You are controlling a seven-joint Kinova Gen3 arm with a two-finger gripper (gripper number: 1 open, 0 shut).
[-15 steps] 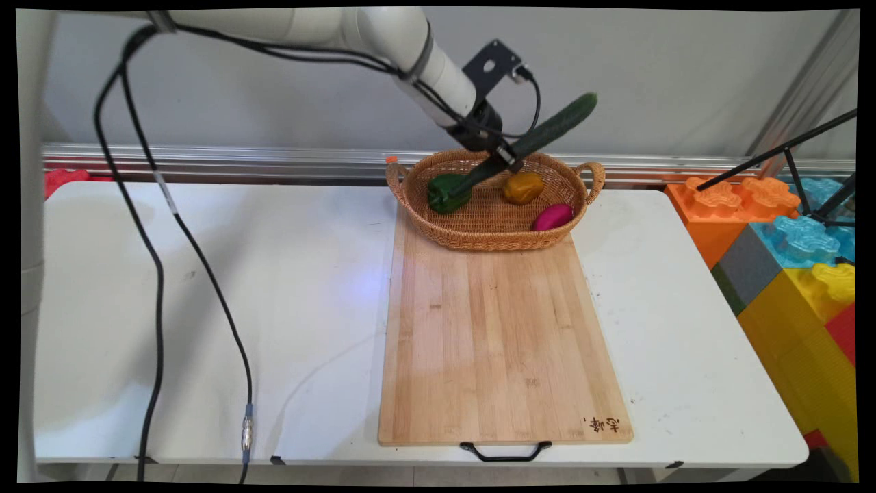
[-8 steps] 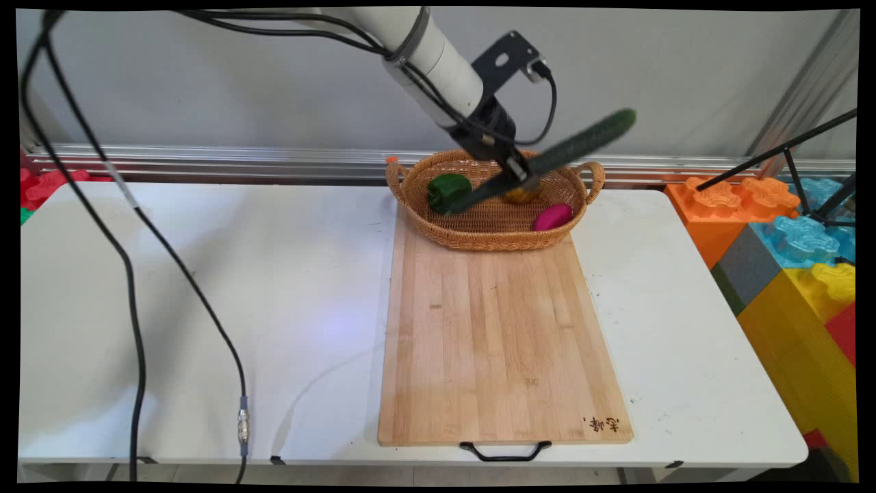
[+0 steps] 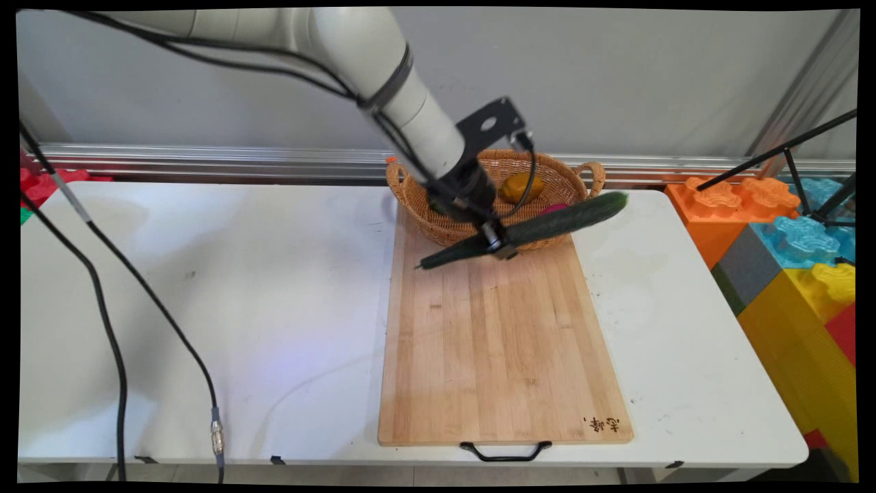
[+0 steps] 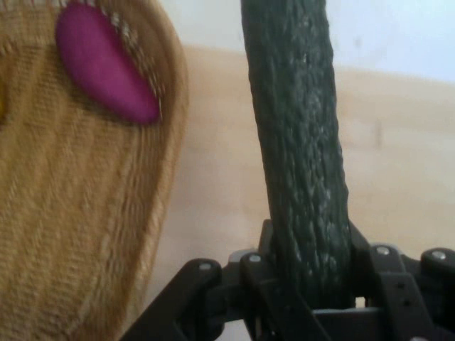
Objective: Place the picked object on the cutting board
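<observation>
Fingers [image 4: 370,270] clamped on the cucumber [image 3: 540,229], held clear above the cutting board [image 3: 499,342]. Basket [image 3: 438,229] just behind keeps a purple vegetable [image 4: 103,60].

White rectangular table [image 3: 205,287] fills most of frame, lower left to right. Directly on it: long pale bamboo cutting board [image 3: 499,342] w/ black metal handle at its near edge, centre-right; oval woven wicker basket [image 3: 452,229] w/ two loop handles, upper centre, sitting partly on board's far end.
</observation>
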